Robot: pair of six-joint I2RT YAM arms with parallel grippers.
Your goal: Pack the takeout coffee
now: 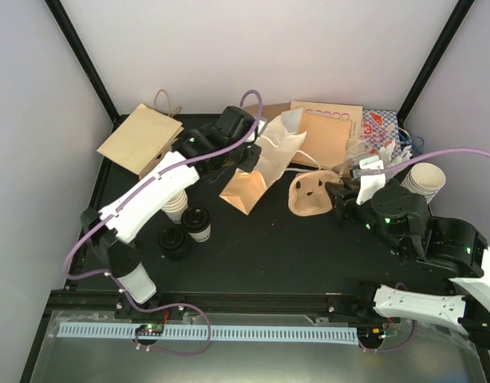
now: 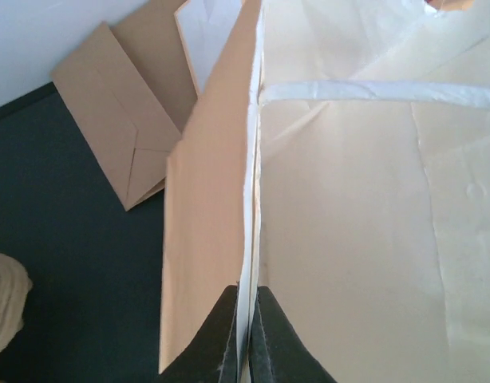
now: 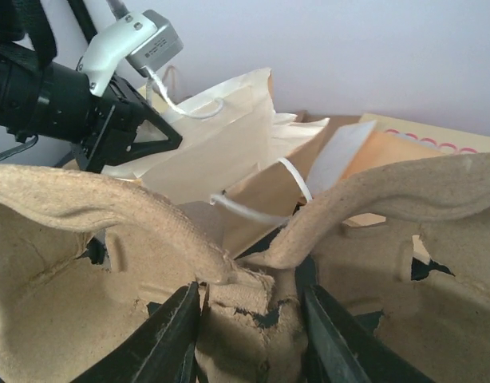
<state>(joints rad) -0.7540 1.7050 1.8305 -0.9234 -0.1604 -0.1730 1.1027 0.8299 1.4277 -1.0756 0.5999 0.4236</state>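
One small cream cup with a black lid and a stack of black lids (image 1: pixel 199 224) (image 1: pixel 175 242) stand on the black table near the left arm, away from both grippers. My left gripper (image 1: pixel 251 156) is shut on the rim of an open brown paper bag (image 1: pixel 257 171). In the left wrist view the fingertips (image 2: pixel 229 335) pinch the bag's edge (image 2: pixel 249 239), with the pale inside to the right. My right gripper (image 1: pixel 334 196) is gripping the brown pulp carrier tray (image 1: pixel 311 195). In the right wrist view its fingers (image 3: pixel 177 335) clamp the tray's middle rib (image 3: pixel 253 311), just in front of the bag (image 3: pixel 221 152).
A stack of lidless cream cups (image 1: pixel 176 204) stands beside the lidded cup, and more stand at the right (image 1: pixel 425 180). Flat brown bags lie at the back left (image 1: pixel 141 140) and back centre (image 1: pixel 325 132), with a patterned bag (image 1: pixel 382 132) behind the right gripper.
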